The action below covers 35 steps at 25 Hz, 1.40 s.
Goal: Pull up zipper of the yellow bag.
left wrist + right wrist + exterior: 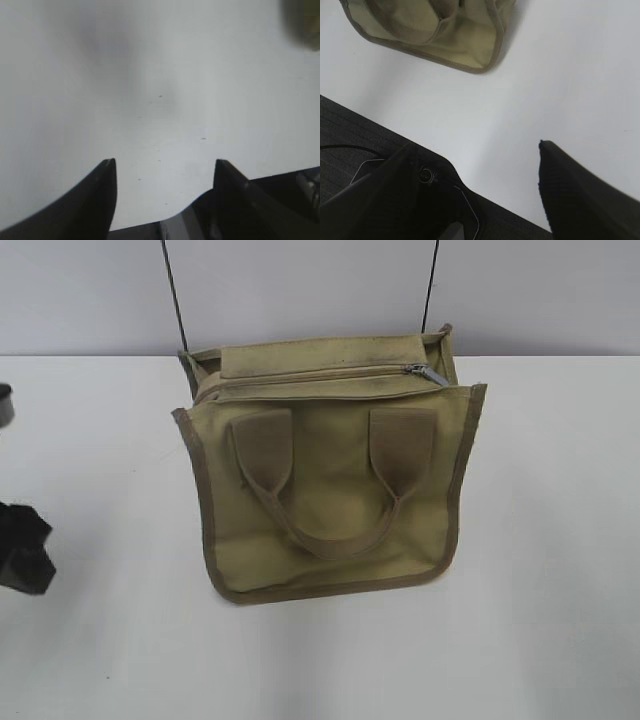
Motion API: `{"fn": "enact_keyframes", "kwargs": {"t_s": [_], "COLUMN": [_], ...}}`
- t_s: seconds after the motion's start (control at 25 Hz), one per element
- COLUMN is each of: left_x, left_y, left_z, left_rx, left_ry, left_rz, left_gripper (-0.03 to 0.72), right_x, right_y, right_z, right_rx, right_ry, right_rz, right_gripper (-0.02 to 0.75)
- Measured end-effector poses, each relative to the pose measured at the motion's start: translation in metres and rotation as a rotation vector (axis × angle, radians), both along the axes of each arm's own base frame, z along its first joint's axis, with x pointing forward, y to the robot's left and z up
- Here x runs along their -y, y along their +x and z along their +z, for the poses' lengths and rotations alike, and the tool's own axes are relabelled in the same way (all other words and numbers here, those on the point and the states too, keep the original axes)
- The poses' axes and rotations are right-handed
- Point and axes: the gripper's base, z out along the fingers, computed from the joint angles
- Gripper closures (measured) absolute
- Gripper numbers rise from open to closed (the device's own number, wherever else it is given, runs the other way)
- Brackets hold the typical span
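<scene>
Yellow bag (330, 500) sits mid-bench (540, 620), zipper (320, 374) along its top, pull tab (425, 373) at the right end. Left tool (162, 167) spread wide over bare bench. Right tool (490, 150) spread wide, near bag corner, holding nothing.

Bright even light, soft shadows, blurry wrist views, slightly washed-out white table (540, 640).

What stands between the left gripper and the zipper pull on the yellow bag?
Nothing visible. The left gripper hangs open at the table's left edge; only bare white table lies between it and the yellow bag, whose zipper pull sits exposed on top.
</scene>
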Motion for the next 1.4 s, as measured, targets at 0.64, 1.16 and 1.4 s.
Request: {"fn": "enact_keyframes", "kwargs": {"t_s": [0.64,1.16,1.4], "left_x": [-0.053,-0.070,-0.067], "left_y": [-0.135,-0.181,-0.172], "left_z": [0.115,0.074,0.072], "left_rx": [0.469,0.580,0.664], "left_ry": [-0.088,-0.102,-0.127], "left_rz": [-0.053,-0.090,-0.087], "left_gripper": [0.228,0.228,0.228], "right_x": [0.034,0.043,0.043], "right_y": [-0.067,-0.062,-0.062], "right_z": [-0.069,-0.080,-0.080], "right_rx": [0.022,0.041,0.040], "right_ry": [0.022,-0.096,-0.094], "right_rz": [-0.032,-0.061,-0.063], "right_gripper": [0.195,0.195,0.195]}}
